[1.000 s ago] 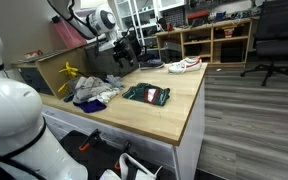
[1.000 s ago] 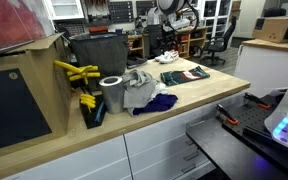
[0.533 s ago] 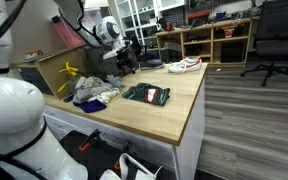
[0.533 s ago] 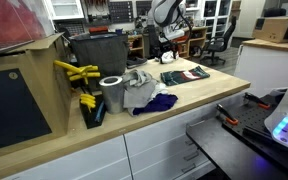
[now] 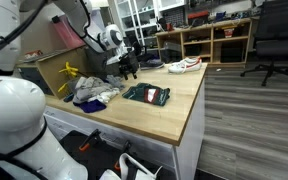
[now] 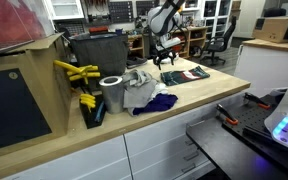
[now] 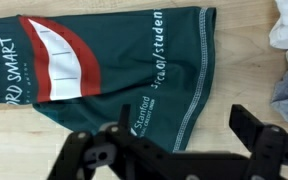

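The hand hung above the wooden surface with its jaws spread wide and nothing between them. Right under it lay a dark green shirt, spread flat near the middle of the surface, with white lettering and a red and white panel at one end; the same shirt showed in both exterior views. In the wrist view the two dark fingers stood apart over its lower hem, clear of the cloth as far as I could tell. Just beside the shirt sat a heap of pale and blue clothes, and a white shoe lay at the far end.
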